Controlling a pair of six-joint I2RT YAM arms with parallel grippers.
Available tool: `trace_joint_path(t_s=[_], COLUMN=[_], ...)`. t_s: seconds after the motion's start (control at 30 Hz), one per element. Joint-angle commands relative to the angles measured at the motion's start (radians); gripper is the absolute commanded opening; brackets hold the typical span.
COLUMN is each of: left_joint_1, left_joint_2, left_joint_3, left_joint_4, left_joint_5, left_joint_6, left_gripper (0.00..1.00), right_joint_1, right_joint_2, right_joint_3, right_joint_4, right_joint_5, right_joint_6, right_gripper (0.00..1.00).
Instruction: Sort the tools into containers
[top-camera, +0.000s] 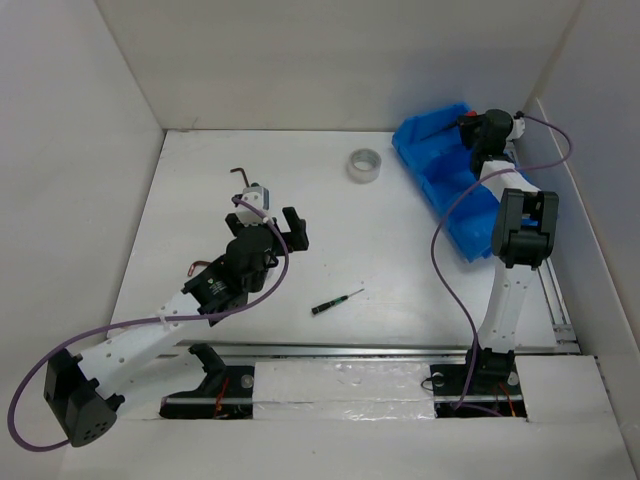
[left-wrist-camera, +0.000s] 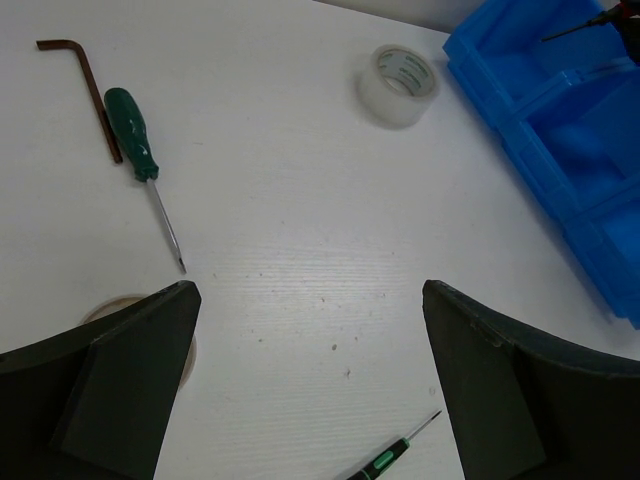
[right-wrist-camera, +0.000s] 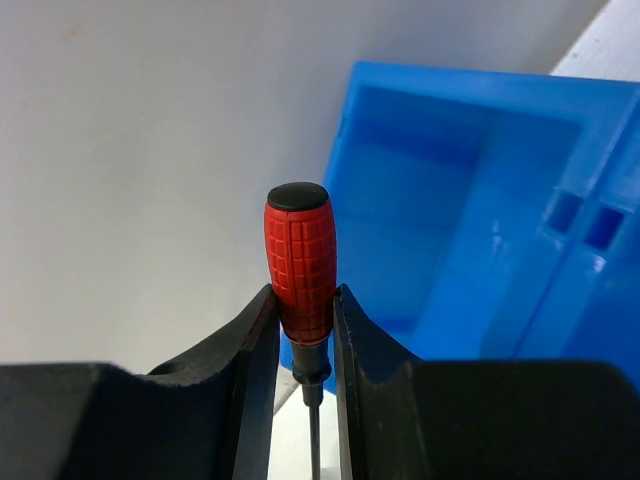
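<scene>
On the left, the left gripper (top-camera: 268, 228) hangs over the white table (top-camera: 400, 270) with its jaws spread wide and nothing between them; its wrist view shows bare tabletop in the gap. Beyond it, toward the far wall, a brown hex key (left-wrist-camera: 85, 85) lies flat, and a green-handled screwdriver (left-wrist-camera: 132, 133) lies just beside its long leg, the two touching or nearly so. Part of a pale round ring (left-wrist-camera: 112, 304) peeks out from behind the left finger; I cannot tell what it is. Nearer the middle of the table, a thin dark screwdriver (top-camera: 335, 302) with a green band lies alone, well apart from the rest. Farther back, a clear tape roll (top-camera: 364, 165) lies flat near the blue bin (top-camera: 440, 175). The bin sits at the right, set slantwise, with its compartments in a row. At its far end the right gripper (top-camera: 482, 128) is clamped on a red-handled screwdriver (right-wrist-camera: 298, 265), its jaws pressing the lower part of the handle on both sides, the black cap pointing away from the wrist and an open compartment just beyond.
</scene>
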Motion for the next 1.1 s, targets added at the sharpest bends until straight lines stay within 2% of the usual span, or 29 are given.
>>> trace_joint_path(t_s=[0.0, 0.17, 0.3, 0.4, 0.67, 0.77, 0.87, 0.9, 0.97, 1.0, 1.07], left_joint_1=[-0.005, -0.005, -0.005, -0.005, -0.005, -0.005, -0.005, -0.005, -0.005, -0.005, -0.005], left_joint_2=[-0.022, -0.022, -0.02, -0.023, -0.026, -0.019, 0.0, 0.01, 0.021, 0.03, 0.038], left_joint_3=[0.024, 0.024, 0.026, 0.026, 0.022, 0.022, 0.024, 0.029, 0.033, 0.036, 0.042], left_joint_4=[0.041, 0.041, 0.04, 0.035, 0.038, 0.038, 0.041, 0.041, 0.029, 0.023, 0.014], left_joint_5=[0.008, 0.009, 0.011, 0.009, 0.003, -0.003, -0.012, -0.02, -0.043, -0.052, -0.072], left_joint_6=[0.004, 0.001, 0.001, 0.001, -0.001, -0.001, -0.007, -0.011, -0.031, -0.039, -0.05], left_gripper=[0.93, 0.94, 0.94, 0.94, 0.95, 0.96, 0.96, 0.96, 0.96, 0.96, 0.96], right_joint_1=[0.005, 0.015, 0.015, 0.024, 0.024, 0.024, 0.042, 0.066, 0.099, 0.137, 0.185], right_joint_2=[0.003, 0.011, 0.026, 0.034, 0.017, -0.052, -0.176, -0.239, -0.297, -0.322, -0.388], right_joint_3=[0.045, 0.057, 0.089, 0.103, 0.108, 0.071, 0.019, 0.002, 0.0, -0.004, -0.017], right_joint_4=[-0.035, -0.066, -0.11, -0.13, -0.158, -0.141, -0.095, -0.11, -0.165, -0.242, -0.346], right_joint_5=[0.035, 0.066, 0.068, 0.068, 0.046, 0.012, -0.033, -0.088, -0.139, -0.197, -0.244], right_joint_6=[0.015, 0.011, 0.0, -0.003, -0.017, -0.051, -0.153, -0.257, -0.363, -0.471, -0.572], right_gripper=[0.2, 0.25, 0.39, 0.44, 0.5, 0.5, 0.5, 0.51, 0.51, 0.52, 0.53])
